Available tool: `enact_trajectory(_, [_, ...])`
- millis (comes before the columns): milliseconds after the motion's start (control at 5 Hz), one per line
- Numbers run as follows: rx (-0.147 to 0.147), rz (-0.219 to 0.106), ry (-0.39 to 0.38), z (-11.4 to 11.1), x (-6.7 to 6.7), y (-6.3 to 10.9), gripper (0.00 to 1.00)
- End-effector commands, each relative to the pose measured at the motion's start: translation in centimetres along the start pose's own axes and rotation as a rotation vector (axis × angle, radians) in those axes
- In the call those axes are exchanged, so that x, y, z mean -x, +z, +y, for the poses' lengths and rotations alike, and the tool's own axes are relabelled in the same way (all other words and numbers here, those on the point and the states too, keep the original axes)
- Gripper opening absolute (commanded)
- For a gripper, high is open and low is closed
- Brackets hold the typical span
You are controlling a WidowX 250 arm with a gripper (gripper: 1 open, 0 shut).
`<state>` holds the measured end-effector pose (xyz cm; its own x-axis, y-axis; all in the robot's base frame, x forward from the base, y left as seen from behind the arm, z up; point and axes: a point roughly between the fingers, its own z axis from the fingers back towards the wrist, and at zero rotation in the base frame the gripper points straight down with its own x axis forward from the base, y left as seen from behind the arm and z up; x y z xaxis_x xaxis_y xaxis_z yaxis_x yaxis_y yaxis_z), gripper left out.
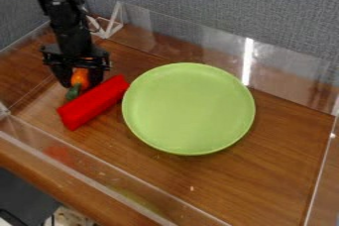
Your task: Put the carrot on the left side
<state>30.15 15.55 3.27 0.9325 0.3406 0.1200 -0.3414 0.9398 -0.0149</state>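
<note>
The small orange carrot (pixel 79 78) lies low on the wooden table at the left, its dark green stem end pointing toward the front. My black gripper (pixel 77 74) points straight down over it. Its fingers (pixel 61 68) stand apart on either side of the carrot, open. A red rectangular block (pixel 93 102) lies at an angle just in front of the carrot, touching or nearly touching the stem end. The gripper's body hides the top of the carrot.
A round light-green plate (pixel 188 108) sits in the middle of the table, its left rim close to the red block. Clear acrylic walls (pixel 252 56) enclose the table. A grey backdrop stands behind it.
</note>
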Motion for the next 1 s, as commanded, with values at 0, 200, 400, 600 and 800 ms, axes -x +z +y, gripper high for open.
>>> enact_trajectory(0, [-0.023, -0.079, 0.055, -0.7, -0.6, 3.1, 0.00])
enact_trajectory(200, [-0.021, -0.082, 0.002, 0.6, -0.8, 3.2, 1.00])
enact_trajectory(400, [-0.026, -0.084, -0.046, 2.1, -1.1, 3.0, 0.00])
enact_trajectory(600, [-0.037, -0.086, -0.044, 3.1, -1.4, 4.1, 1.00])
enact_trajectory(800, [-0.040, -0.084, -0.036, 3.8, -1.7, 4.8, 1.00])
